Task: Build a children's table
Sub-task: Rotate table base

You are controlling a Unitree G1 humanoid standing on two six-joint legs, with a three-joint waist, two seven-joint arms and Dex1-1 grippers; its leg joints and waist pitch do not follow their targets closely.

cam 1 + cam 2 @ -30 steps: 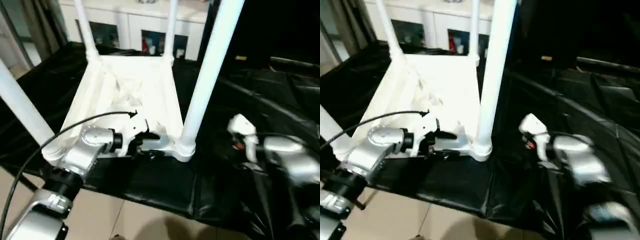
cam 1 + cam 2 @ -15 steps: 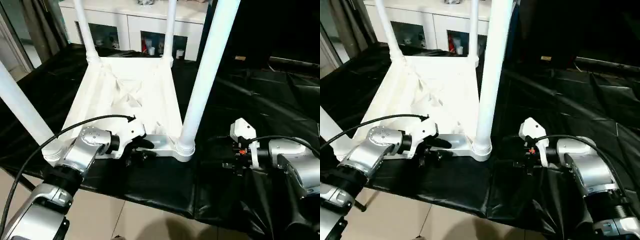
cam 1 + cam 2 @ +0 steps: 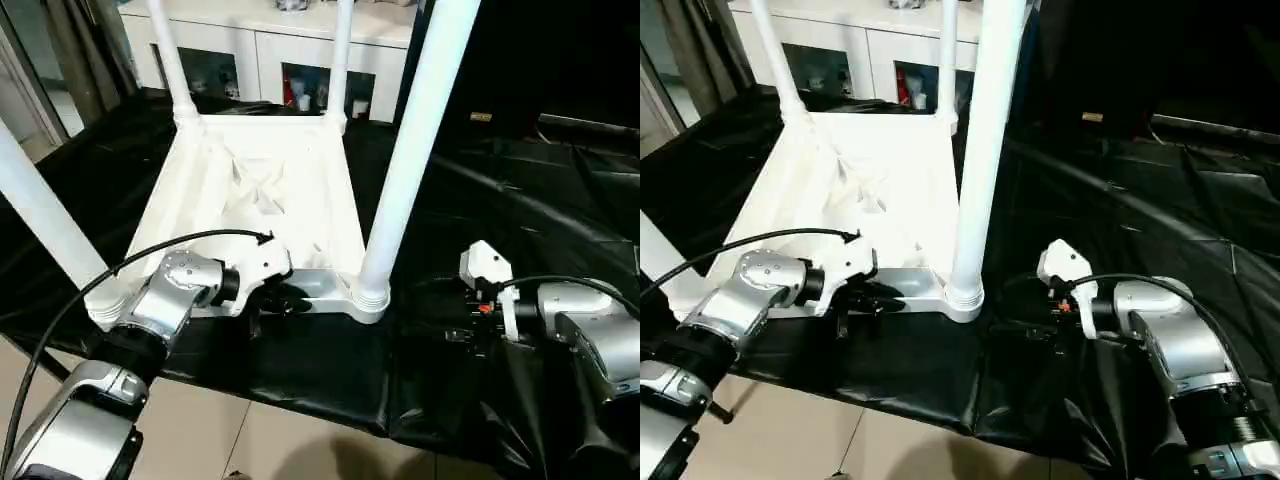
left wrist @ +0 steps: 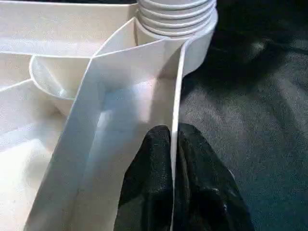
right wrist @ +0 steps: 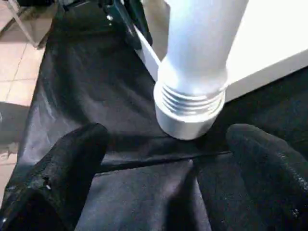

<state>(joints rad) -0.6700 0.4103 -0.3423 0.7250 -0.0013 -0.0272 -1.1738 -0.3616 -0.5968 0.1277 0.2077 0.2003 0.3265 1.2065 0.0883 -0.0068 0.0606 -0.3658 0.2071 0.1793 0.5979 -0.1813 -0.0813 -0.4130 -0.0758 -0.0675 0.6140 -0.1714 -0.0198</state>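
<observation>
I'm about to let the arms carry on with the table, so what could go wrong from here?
1. The left gripper pinches only the tabletop's thin rim; a pull might flex it or slip off.
2. The right gripper stands open facing the near right leg, whose threads show above the socket. If it isn't fully seated, a push could tilt it.
3. The tabletop's near edge sits close to the black-covered bench's edge; dragging it nearer may tip it off.
</observation>
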